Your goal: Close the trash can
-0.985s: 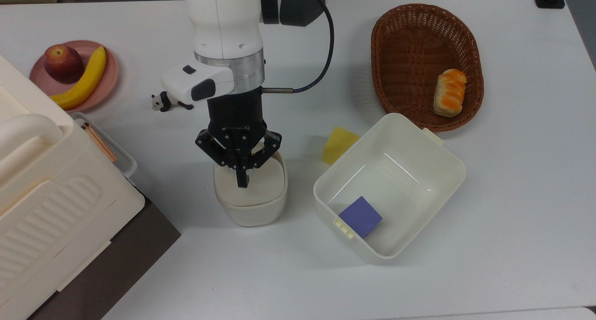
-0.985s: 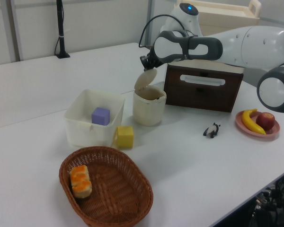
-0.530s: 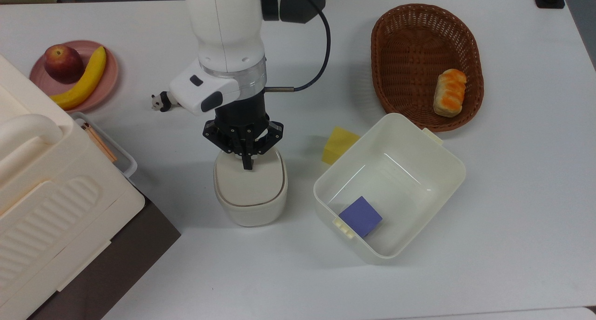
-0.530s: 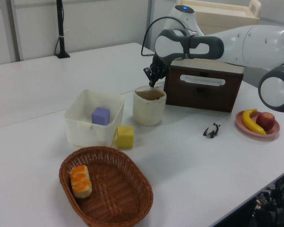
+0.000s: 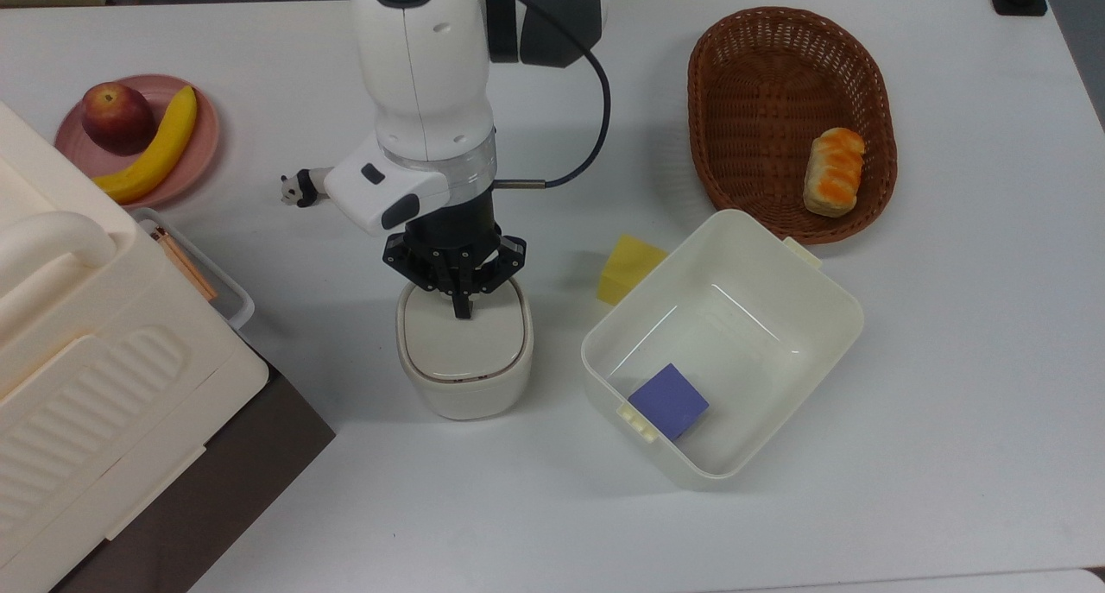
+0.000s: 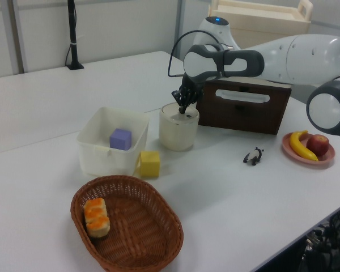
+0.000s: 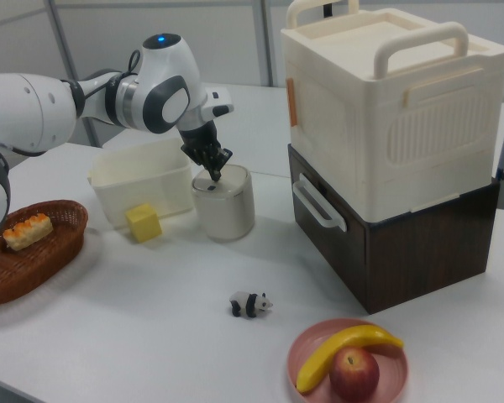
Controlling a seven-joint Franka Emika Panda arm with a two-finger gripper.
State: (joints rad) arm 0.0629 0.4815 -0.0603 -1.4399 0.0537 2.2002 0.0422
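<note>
I see my pincer (image 5: 462,306), fingers pinched together holding nothing, pressing the trash can (image 5: 464,351) flat lid near its middle.

A black two-finger gripper (image 5: 463,310) is pointing down onto the flat lid of a small cream-white plastic trash can (image 5: 464,364), its fingers drawn together near the lid's middle. The lid is lying flat on the can. Toward the top view's right, a yellow block (image 5: 628,268) is sitting beside a larger white square tub (image 5: 807,291) that is holding a purple cube (image 5: 668,400). All are resting on the white worktop (image 5: 950,403).
</note>
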